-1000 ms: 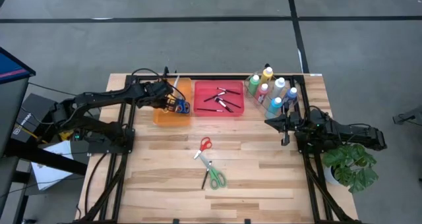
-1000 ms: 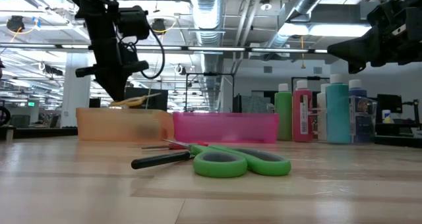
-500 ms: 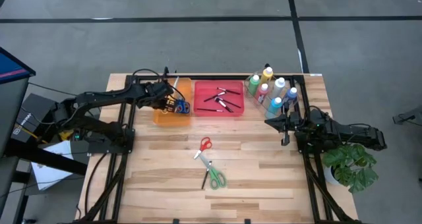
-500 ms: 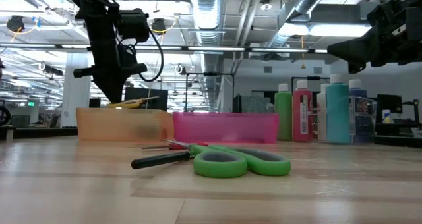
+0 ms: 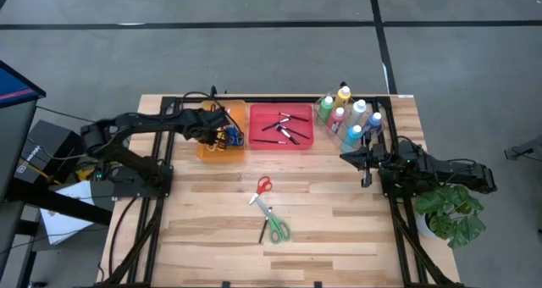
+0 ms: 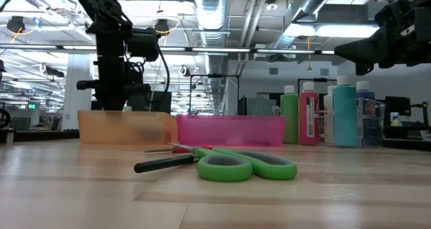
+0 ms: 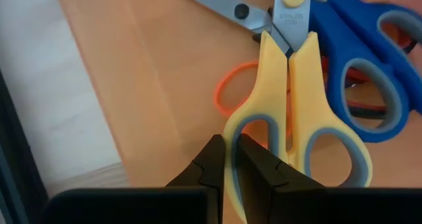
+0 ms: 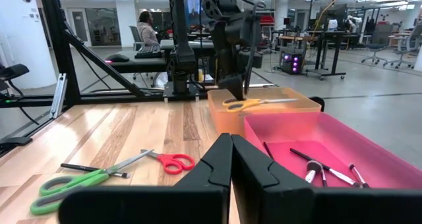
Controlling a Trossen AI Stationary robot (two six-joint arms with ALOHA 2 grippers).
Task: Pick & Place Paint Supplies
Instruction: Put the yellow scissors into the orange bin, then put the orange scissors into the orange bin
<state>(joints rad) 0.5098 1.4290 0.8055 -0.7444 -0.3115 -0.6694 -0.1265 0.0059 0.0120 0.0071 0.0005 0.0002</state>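
High: left gripper [image 5: 222, 134] has dropped lower into the orange bin [image 5: 206, 149] than a second ago; right gripper [image 5: 366, 162] parked near the bottles [image 5: 349, 119], fingers together.

Low: left arm now down at the bin wall.

Left wrist: fingers clamped on the yellow scissors [image 7: 290, 118] handle, blue scissors [image 7: 369, 66] beside them. Probably touching bottom, hard to confirm; release looks next.

Right wrist: red scissors [image 8: 170, 161], green scissors [image 8: 86, 180] unplaced on table.

The left gripper [image 5: 222, 135] now sits lower, down inside the orange bin [image 5: 206, 149], where a second ago it hung just above the rim. Its jaws, clamped on one handle loop of the yellow scissors [image 7: 290, 118], carry them down with it, so from the low view the scissors no longer show above the bin wall.
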